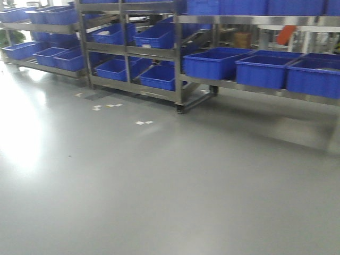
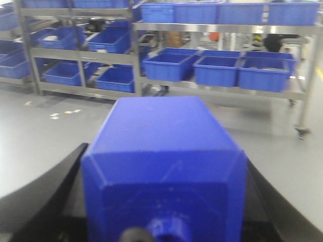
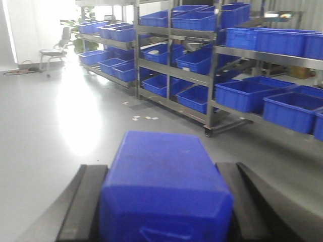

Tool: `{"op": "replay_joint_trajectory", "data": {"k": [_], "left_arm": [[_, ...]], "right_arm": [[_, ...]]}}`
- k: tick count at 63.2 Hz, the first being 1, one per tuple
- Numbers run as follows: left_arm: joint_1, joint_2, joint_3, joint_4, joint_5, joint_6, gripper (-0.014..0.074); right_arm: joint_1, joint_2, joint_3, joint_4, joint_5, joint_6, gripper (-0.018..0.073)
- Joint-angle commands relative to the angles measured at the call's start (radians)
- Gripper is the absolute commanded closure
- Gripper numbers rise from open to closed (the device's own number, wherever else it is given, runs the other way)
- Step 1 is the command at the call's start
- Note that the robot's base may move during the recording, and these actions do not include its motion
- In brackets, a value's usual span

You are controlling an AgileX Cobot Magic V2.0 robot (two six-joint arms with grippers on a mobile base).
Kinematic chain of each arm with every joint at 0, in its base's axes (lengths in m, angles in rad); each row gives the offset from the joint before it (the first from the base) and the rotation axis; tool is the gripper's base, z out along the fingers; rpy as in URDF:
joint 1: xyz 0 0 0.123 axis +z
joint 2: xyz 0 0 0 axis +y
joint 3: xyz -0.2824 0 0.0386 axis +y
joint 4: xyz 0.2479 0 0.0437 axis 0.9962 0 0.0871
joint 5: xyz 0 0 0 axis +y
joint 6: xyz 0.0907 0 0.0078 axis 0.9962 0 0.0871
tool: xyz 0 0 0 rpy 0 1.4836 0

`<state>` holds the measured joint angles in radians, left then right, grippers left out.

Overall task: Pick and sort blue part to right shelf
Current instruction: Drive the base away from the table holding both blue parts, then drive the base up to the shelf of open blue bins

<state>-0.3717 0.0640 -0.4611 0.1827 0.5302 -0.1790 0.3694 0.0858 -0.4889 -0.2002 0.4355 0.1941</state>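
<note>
My left gripper (image 2: 162, 201) clamps a blue block (image 2: 164, 146) lengthwise toward the far shelves (image 2: 222, 89), knob (image 2: 169, 229) nearest me; my right gripper (image 3: 162, 212) clamps a second blue block (image 3: 164, 171), also lengthwise.

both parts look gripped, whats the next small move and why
Probably drive forward toward the right shelf. The left pincer holds one blue part, the right pincer its twin, and open floor lies before it.
</note>
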Motion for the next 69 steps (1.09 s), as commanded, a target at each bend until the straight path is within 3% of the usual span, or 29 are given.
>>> {"op": "replay_joint_trajectory", "data": {"k": [1, 69], "left_arm": [[-0.008, 0.015, -0.028, 0.004, -0.091, -0.011, 0.0316], [-0.004, 0.015, -0.028, 0.004, -0.091, -0.011, 0.0316]], "right_arm": [[-0.002, 0.019, -0.03, -0.02, -0.093, -0.008, 0.0283], [-0.002, 0.019, -0.03, -0.02, -0.093, -0.008, 0.0283]]}}
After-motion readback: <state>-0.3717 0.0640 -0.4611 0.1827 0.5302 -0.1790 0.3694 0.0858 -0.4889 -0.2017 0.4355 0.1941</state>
